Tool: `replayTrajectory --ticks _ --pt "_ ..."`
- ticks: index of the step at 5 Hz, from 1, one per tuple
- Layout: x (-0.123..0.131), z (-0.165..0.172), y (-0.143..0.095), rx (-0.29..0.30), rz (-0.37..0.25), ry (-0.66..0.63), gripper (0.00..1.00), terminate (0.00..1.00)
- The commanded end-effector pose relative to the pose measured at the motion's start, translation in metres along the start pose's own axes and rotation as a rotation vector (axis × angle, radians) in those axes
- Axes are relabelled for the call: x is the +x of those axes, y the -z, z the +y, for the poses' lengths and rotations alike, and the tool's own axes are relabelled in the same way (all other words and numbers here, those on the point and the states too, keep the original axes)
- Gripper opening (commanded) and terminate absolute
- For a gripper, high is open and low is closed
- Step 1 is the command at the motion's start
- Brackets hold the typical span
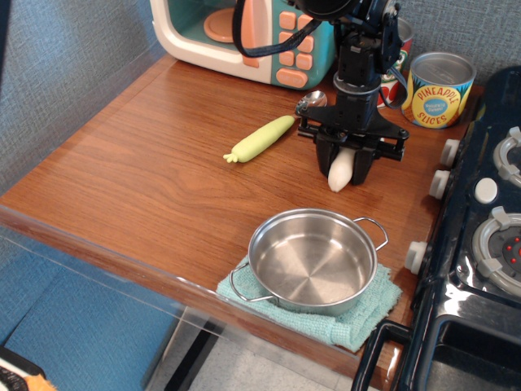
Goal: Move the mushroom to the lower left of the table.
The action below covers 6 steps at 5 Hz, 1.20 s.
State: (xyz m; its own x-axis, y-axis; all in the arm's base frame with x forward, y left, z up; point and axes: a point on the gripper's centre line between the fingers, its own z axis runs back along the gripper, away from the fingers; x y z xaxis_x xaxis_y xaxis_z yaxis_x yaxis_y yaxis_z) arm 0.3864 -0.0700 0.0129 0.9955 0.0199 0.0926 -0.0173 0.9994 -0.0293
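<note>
The bench (155, 163) stretches away to the left of the claw (345, 173) and toward the camera, glossy reddish-brown wood with a lighter front edge; its open left stretch, well apart from the claw, is where the task ends. Behind the claw stands a toy microwave (244, 37), and to its right a black stove (480, 244). Below it, near the front edge, a steel pot (313, 261) sits on a green cloth (358, 314). A pineapple can (438, 90) stands behind and to the right, and a spoon with a yellow-green handle (260, 138) lies just to the left.

The claw is narrowed around the mushroom (340, 169), one finger on each side of the thick white stem, which lies tilted on the bench directly beneath it; the cap is hidden under the wrist. I judge it is gripping, though contact on the far side cannot be confirmed.

The mushroom looks like a light, rigid plastic toy, smooth and perhaps slippery. The stem, broad and even, seems the sound place to hold; a grip near its tip could let it pivot or slip
</note>
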Motion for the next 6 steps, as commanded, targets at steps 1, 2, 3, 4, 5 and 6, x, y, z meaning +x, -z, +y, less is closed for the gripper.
replayTrajectory --ticks 1,2,3,4,5,6 --pt "-0.02 0.044 -0.081 -0.138 -0.222 0.05 0.0 0.0" --pt "-0.051 0.089 -0.082 -0.103 -0.182 0.165 0.0 0.0" --pt "-0.082 0.131 -0.087 -0.036 -0.155 0.212 0.0 0.0" --pt "-0.103 0.165 -0.093 0.084 -0.091 0.193 0.0 0.0" --pt "-0.117 0.197 -0.096 0.157 -0.099 0.121 0.0 0.0" --pt "-0.121 0.216 -0.086 0.184 -0.069 0.099 0.0 0.0"
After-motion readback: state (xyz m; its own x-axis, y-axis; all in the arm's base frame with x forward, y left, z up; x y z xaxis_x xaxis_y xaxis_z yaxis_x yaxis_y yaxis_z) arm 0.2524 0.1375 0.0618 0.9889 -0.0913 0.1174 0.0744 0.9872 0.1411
